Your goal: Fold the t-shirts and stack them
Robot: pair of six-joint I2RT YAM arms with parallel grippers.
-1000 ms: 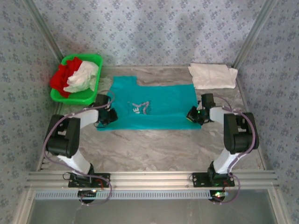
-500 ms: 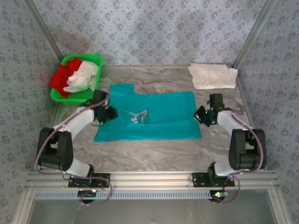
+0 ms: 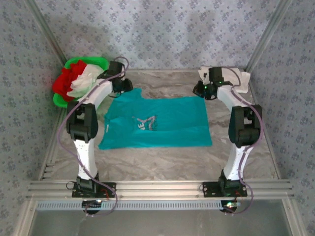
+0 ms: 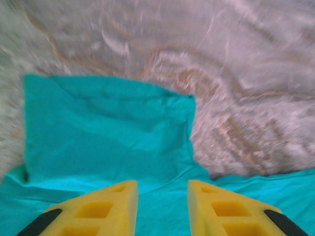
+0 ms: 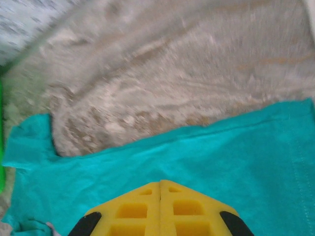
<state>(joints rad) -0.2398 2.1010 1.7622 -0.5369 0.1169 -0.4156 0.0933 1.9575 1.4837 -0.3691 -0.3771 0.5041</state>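
Three patterned walls (image 3: 162,29) around a marble table (image 3: 162,162), with a metal rail (image 3: 157,187) along the near edge. At the far left corner, a green basket (image 3: 58,101), heaped with a crumpled red shirt (image 3: 64,81) on the left and a crumpled white shirt (image 3: 86,81) on the right. At the far right corner, a folded white shirt (image 3: 241,78) flat on the table, partly hidden behind the right wrist.

Both arms at long reach from the near bases toward the far edge. Left arm (image 3: 81,125) up the left side, wrist bent rightward just beside the basket. Right arm (image 3: 243,125) up the right side, wrist turned leftward in front of the folded white shirt. Left gripper (image 3: 129,84) raised above the far left of the teal shirt (image 3: 167,123), yellow fingers (image 4: 113,206) apart with a plain gap. Right gripper (image 3: 201,90) at the far right corner of that shirt, fingers (image 5: 142,206) pressed together; any cloth pinched there, impossible to tell.

Teal shirt spread flat mid-table, print (image 3: 146,123) up near the middle. From the left wrist, sleeve (image 4: 106,128) just beyond the fingertips, teal cloth under the gap. From the right wrist, teal cloth beneath the closed tip, far hem just ahead, bare table beyond.
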